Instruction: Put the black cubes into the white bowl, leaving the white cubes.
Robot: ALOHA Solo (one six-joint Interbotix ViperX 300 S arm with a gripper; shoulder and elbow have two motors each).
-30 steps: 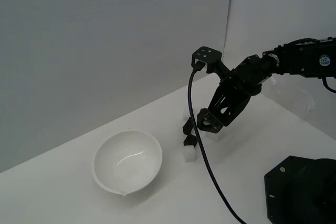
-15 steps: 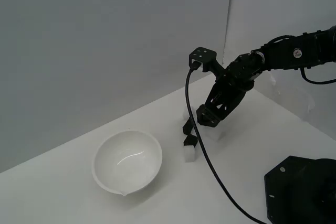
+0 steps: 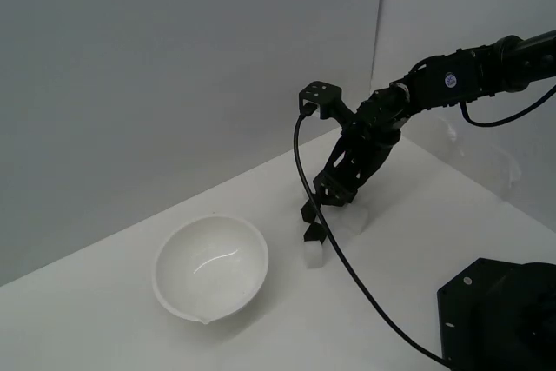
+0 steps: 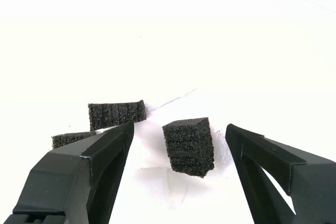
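Note:
The white bowl [image 3: 211, 267] stands empty toward the exterior view's left. My gripper [image 3: 328, 194] hangs open and empty just above the cluster of cubes to the bowl's right. In the wrist view the gripper [image 4: 179, 132] straddles one black cube [image 4: 189, 146] without touching it. A second black cube [image 4: 116, 114] and a third [image 4: 72, 139] lie beyond one finger [image 4: 89, 171]. In the exterior view two black cubes [image 3: 308, 209] [image 3: 314, 233] show; the third is hidden by the gripper. White cubes [image 3: 311, 255] [image 3: 353, 220] lie beside them, faint against the white table.
A black cable [image 3: 334, 258] hangs from the wrist down across the table in front of the cubes. A black robot base [image 3: 499, 314] fills the exterior view's lower right. A grey wall [image 3: 174, 67] stands behind the table.
The arm has swung toward the exterior view's left and reached farther back. The gripper has moved slightly left and up, over the cubes. The cubes and the bowl have not moved.

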